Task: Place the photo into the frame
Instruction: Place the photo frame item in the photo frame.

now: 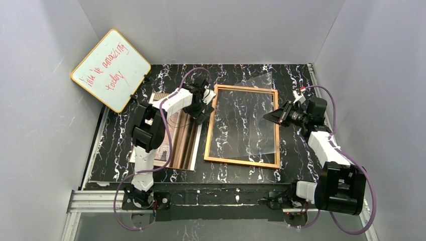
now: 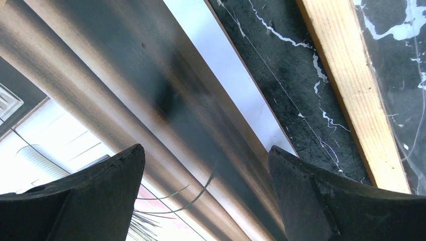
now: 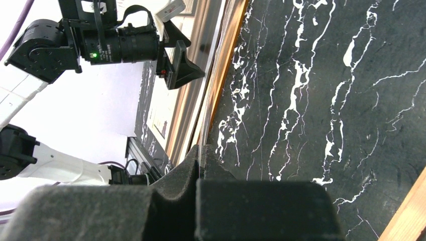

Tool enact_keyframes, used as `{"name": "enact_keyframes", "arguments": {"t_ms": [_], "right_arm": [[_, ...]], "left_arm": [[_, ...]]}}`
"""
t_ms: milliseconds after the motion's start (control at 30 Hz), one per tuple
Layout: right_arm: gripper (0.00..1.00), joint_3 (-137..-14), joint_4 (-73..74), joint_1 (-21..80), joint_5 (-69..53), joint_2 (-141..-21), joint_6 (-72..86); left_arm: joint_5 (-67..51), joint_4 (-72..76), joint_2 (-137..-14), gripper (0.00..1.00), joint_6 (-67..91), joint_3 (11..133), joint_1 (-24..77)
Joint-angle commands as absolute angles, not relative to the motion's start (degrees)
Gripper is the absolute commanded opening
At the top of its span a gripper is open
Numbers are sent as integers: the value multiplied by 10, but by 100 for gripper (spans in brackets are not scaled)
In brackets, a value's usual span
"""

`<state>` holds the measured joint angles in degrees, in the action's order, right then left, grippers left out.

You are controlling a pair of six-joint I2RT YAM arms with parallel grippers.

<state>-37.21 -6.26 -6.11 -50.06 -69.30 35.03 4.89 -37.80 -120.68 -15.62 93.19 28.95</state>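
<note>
Pane-lifting step, as we judged it: the right gripper (image 1: 268, 116) clamped the right edge of the clear pane (image 1: 251, 120), tilting it off the frame (image 1: 241, 161) at the centre of the worktop (image 1: 301, 165). The left gripper (image 1: 202, 116) hung with jaws spread wide over the right edge of the photo (image 1: 183, 143), which lay flat toward the left edge. Next, we reckoned, the left jaws had to drop, pinch that thin edge and slide the print under the pane. The right wrist view and the top view showed the sheet nipped in that closed grip; the left wrist view showed the bare strip between photo and frame.
</note>
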Motion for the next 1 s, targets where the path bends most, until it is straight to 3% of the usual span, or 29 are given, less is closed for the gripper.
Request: {"name": "enact_keyframes", "arguments": {"t_ms": [0, 967], "right_arm": [[1, -381, -112, -62, -530, -686, 353], [1, -374, -157, -62, -472, -707, 361]], "left_arm": [[28, -392, -1223, 90, -147, 936, 293], [20, -399, -1228, 90, -153, 938, 294]]}}
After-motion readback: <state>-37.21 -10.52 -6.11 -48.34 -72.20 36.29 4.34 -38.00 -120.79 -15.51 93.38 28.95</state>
